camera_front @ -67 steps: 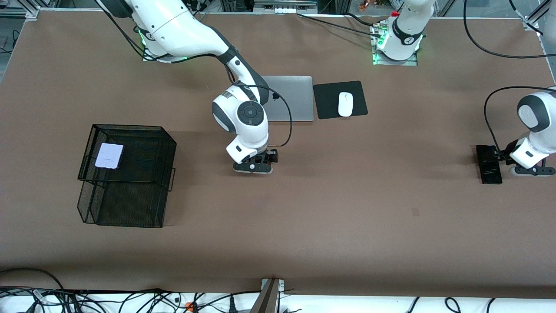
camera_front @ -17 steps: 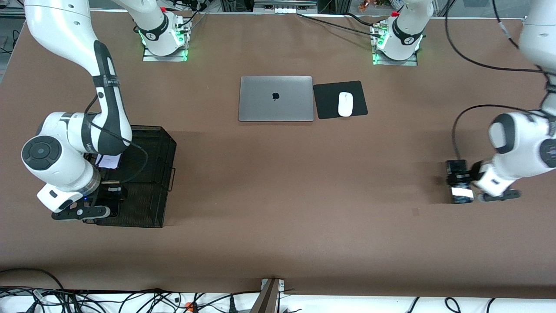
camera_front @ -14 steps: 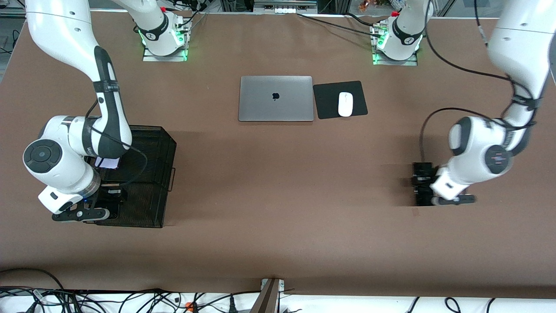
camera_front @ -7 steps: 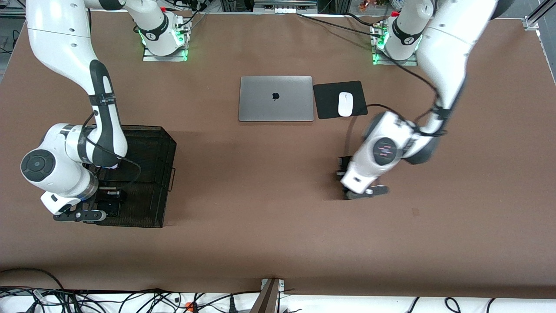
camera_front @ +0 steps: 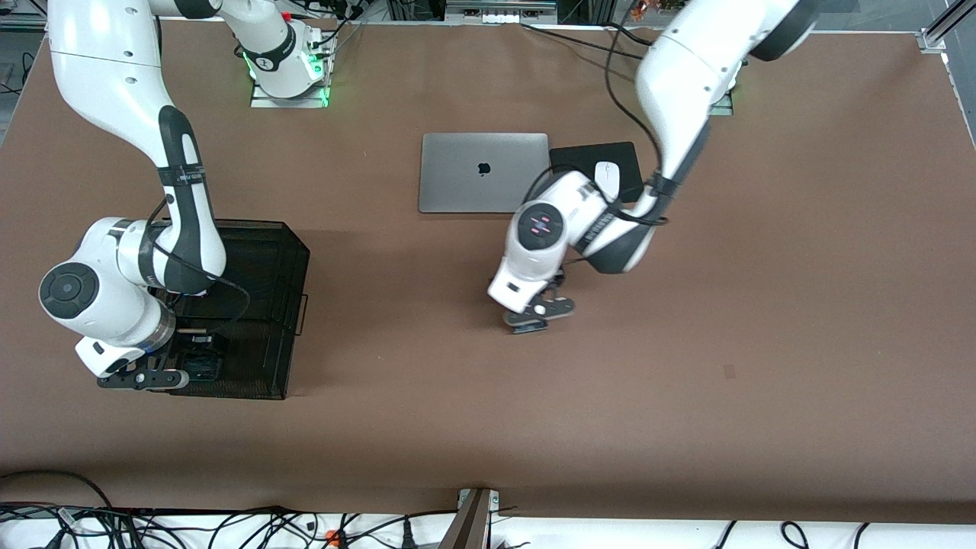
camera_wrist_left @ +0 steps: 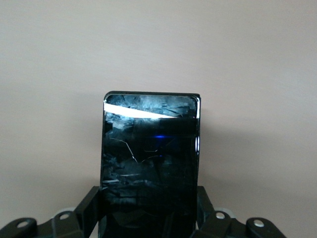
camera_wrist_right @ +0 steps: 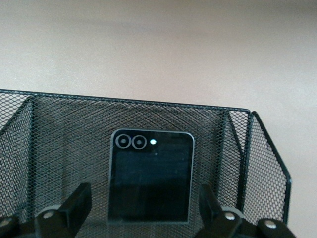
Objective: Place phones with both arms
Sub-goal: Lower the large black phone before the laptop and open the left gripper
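**benchwatcher:** Biggest change first: your left arm has swung in from its own end of the bench to the middle, and the left gripper [camera_front: 534, 314] is clamped on the long black phone [camera_wrist_left: 150, 163], carried over bare bench nearer the front camera than the laptop [camera_front: 484, 173]. So that phone looks to be on its way to the bench just in front of the laptop.

**meshfan:** And the right side?

**benchwatcher:** The right gripper [camera_wrist_right: 143, 210] sits low in the basket's front compartment. A moment ago it was pinching the small black phone [camera_wrist_right: 150, 177]; now its fingers [camera_wrist_right: 77, 203] stand apart either side of it, clear of the edges. That phone lies flat on the basket floor, so I'd call it delivered.

**meshfan:** The lilac one?

**benchwatcher:** You can't see it now. It showed in the basket's upper tier earlier, but the right arm's wrist covers that spot. Also, from the front, the long phone is mostly hidden under the left gripper, and the mouse [camera_front: 606, 171] is almost fully visible beside the left arm.
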Motion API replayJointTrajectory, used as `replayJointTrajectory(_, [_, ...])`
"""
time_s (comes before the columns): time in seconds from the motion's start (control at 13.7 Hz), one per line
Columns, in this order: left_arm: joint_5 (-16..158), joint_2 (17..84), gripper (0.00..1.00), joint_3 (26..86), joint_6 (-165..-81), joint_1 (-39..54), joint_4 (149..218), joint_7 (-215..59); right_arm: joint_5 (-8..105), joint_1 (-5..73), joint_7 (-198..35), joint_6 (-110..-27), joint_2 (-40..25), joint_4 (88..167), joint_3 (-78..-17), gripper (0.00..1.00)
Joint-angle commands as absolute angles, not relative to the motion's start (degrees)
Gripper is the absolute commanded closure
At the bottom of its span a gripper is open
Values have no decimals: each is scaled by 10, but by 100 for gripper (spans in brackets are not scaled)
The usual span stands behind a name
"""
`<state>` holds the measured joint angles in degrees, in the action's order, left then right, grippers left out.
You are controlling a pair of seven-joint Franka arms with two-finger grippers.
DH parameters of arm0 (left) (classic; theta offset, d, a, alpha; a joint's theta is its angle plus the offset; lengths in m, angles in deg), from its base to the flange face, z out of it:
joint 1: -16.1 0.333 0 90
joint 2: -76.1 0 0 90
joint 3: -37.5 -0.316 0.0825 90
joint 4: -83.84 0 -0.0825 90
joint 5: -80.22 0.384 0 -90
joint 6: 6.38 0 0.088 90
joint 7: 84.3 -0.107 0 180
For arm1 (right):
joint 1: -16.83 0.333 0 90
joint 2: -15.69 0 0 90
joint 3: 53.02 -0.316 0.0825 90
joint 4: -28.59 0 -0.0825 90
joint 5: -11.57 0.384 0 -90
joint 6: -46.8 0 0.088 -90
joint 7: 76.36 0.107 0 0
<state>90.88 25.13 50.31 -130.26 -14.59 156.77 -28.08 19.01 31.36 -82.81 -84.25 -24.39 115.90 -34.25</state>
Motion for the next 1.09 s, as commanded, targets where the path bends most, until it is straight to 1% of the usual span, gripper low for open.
replayJointTrajectory(0.0, [904,155,100,472,-1285,-219,1414,-276,202,312,-838,-835,-238,1140,-347,4])
replayJointTrajectory(0.15, [905,138,100,459,-1303,-247,1397,-280,199,313,-841,-806,-233,1131,-347,4])
replayJointTrajectory(0.22, [905,134,100,443,-1321,-263,1397,-281,199,314,-842,-778,-232,1110,-346,4])
replayJointTrajectory(0.51, [905,111,100,394,-1358,-314,1396,-280,198,312,-840,-601,-229,1016,-342,4])
replayJointTrajectory(0.58, [905,108,87,394,-1358,-315,1396,-277,198,312,-839,-562,-228,994,-341,4])
replayJointTrajectory(0.66, [905,108,27,393,-1358,-315,1396,-274,198,312,-837,-524,-228,971,-340,4])
replayJointTrajectory(0.73, [903,108,0,394,-1364,-314,1394,-264,198,313,-837,-494,-228,953,-339,4])
replayJointTrajectory(0.88, [902,112,0,395,-1357,-313,1394,-251,198,314,-837,-452,-226,935,-338,4])
replayJointTrajectory(1.02, [899,122,0,398,-1321,-306,1379,-252,203,319,-822,-443,-201,935,-347,4])
